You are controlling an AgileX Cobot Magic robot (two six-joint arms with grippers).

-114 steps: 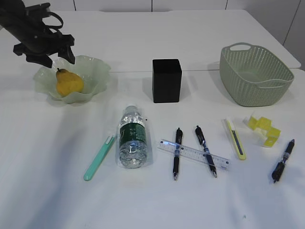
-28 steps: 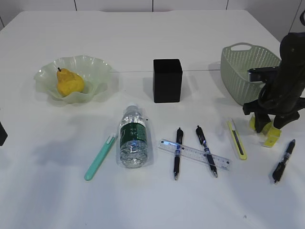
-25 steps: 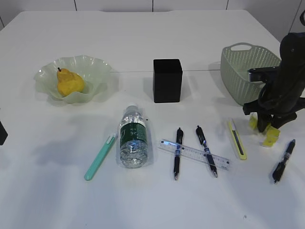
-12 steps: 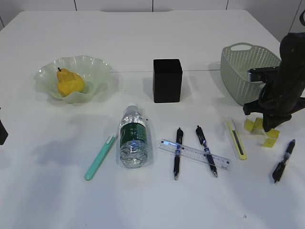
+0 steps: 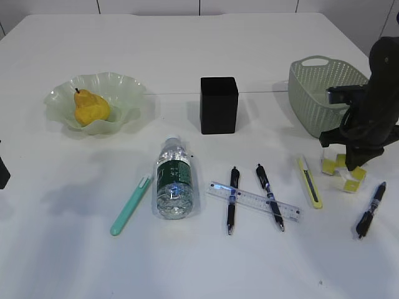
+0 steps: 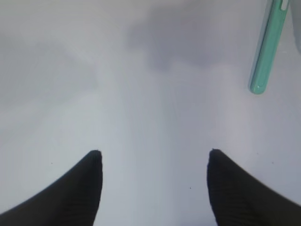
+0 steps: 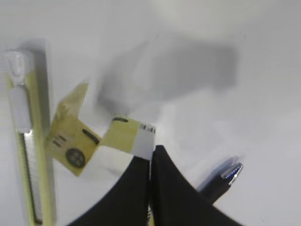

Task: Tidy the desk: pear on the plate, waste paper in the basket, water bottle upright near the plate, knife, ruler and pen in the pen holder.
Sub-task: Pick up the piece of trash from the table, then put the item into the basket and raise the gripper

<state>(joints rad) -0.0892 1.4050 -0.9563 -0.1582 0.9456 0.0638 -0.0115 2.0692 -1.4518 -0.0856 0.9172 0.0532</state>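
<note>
My right gripper (image 5: pixel 353 167) (image 7: pixel 151 151) is shut on the yellow and white waste paper (image 5: pixel 338 167) (image 7: pixel 123 134), pinching its white edge just above the table, in front of the green basket (image 5: pixel 324 93). The pear (image 5: pixel 90 109) lies on the pale green plate (image 5: pixel 128 87). On its side lies the water bottle (image 5: pixel 173 187). A clear ruler (image 5: pixel 252 201) lies across two pens (image 5: pixel 231 199) (image 5: pixel 269 196). A third pen (image 5: pixel 371 210) (image 7: pixel 221 181) is at the right. A yellow knife (image 5: pixel 310 182) (image 7: pixel 28 141) and a teal knife (image 5: pixel 131 205) (image 6: pixel 268 47) lie flat. My left gripper (image 6: pixel 154 153) is open over bare table.
The black pen holder (image 5: pixel 218 104) stands at mid-table behind the pens. Only a black sliver of the left arm (image 5: pixel 2 172) shows at the left edge of the exterior view. The white table (image 5: pixel 199 268) runs to the front edge.
My right gripper has come down and shut on the waste paper. The left gripper has moved from over the plate to the left edge.
</note>
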